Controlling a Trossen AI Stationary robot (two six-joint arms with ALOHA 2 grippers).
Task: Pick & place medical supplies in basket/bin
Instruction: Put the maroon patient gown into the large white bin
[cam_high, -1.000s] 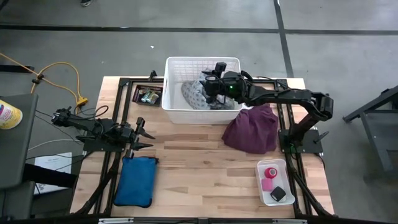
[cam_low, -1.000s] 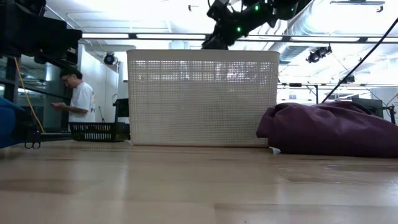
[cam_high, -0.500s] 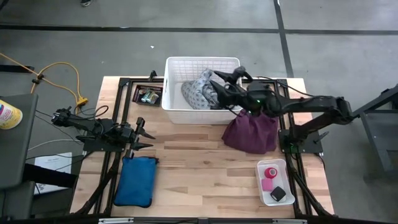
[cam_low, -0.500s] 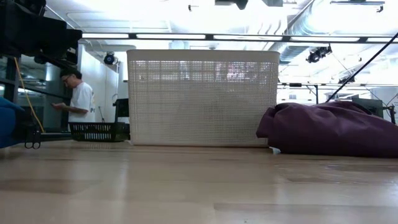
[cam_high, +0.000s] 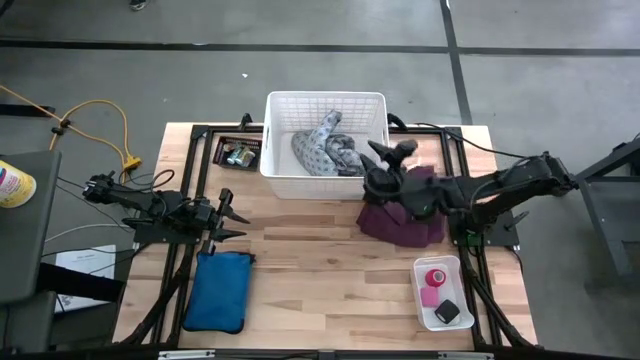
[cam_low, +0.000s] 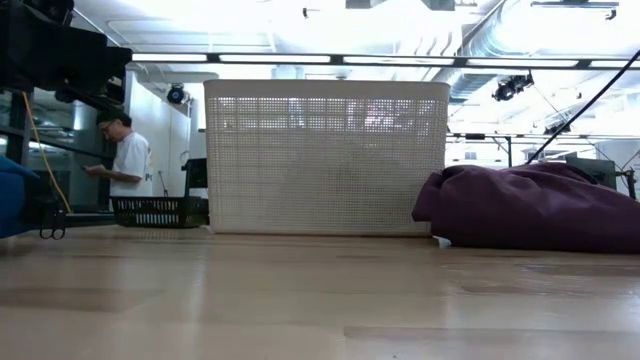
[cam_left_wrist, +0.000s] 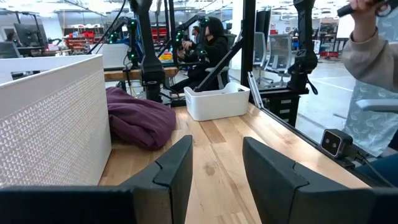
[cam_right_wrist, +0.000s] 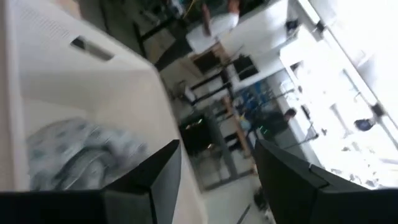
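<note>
Right gripper (cam_high: 377, 172) over purple cloth (cam_high: 405, 212), just off basket (cam_high: 325, 103) front right corner; jaws spread, nothing between.

Left gripper (cam_high: 226, 215) parked near bench left edge, jaws spread, empty.

Grey cloth (cam_high: 328, 147) in basket.

Tape roll (cam_high: 436, 276) and black block (cam_high: 448, 311) in tray (cam_high: 421, 310) near front right corner.

My worry: a shallow pinch on purple cloth could let it slip out or snag basket rim.

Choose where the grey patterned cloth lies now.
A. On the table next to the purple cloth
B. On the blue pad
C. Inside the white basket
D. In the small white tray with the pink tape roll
C: the high view shows the grey cloth lying within the walls of the basket, with the purple cloth outside on the table.
</note>
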